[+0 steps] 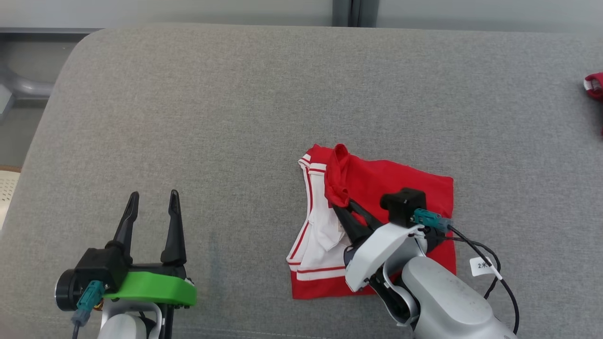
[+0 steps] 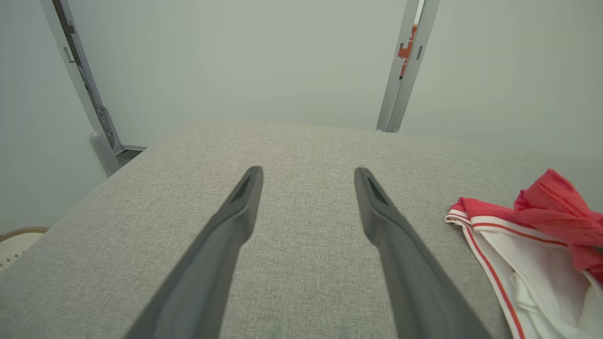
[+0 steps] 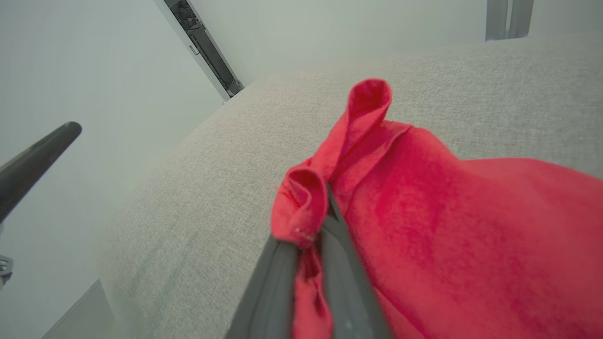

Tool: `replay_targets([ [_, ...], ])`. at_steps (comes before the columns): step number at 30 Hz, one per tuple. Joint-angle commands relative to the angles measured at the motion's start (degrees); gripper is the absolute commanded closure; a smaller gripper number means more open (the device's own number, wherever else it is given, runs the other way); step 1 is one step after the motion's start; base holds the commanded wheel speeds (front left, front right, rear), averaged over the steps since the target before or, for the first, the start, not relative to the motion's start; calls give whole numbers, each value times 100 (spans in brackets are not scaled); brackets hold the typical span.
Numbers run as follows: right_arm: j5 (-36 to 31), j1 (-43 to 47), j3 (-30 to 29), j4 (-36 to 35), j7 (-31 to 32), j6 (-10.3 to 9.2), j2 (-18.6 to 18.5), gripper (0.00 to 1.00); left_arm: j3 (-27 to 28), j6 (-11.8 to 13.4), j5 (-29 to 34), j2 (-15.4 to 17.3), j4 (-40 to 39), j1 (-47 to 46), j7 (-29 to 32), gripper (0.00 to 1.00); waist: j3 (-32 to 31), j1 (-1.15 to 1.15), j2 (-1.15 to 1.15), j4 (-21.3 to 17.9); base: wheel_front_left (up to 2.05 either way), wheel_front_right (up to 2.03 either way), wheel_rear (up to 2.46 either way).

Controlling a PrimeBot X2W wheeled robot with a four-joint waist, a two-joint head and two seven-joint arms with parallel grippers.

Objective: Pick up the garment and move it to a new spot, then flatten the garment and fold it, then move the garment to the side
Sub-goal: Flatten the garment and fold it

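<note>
right claw [image 1: 340, 208]: clamped on a red fold of the garment [image 1: 377, 176], rest lying beneath it | left claw [image 1: 154, 197]: wide, empty, garment off to its right | handling: likely light, limp; take hems or corners

- Locate the garment [image 1: 377, 179]: red fabric, lying mostly flat on the grey cushion [image 1: 235, 117], right of centre.
- Note the white panel [image 1: 318, 235] on its left side, edged with red-and-white striped trim.
- Observe the red fold [image 1: 338, 176], bunched and raised above the flat layer, near the top left corner.
</note>
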Motion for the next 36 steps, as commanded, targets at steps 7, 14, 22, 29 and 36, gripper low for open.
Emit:
replay_targets([
  [7,114,-261,51,356,-227,0,-26,0,59,64,-26,10,63,53,-10,0,-119,0,0,-131,0,0,0],
  [14,-503,245,-956,-423,-243,0,-325,0,127,28,68,10,36,162,-10,0,-319,0,0,-409,0,0,0],
  [22,-802,1254,-1979,-1510,-246,0,-759,0,195,-2,127,10,0,261,-10,0,-450,0,0,-647,0,0,0],
  [29,-1177,2070,-2589,-2335,-247,1,-719,0,270,-23,194,11,4,355,-10,0,-551,0,0,-792,0,0,0],
  [36,-1617,2703,-2949,-2919,-247,1,-556,0,332,-40,259,11,11,491,-10,0,-688,0,0,-904,0,0,0],
])
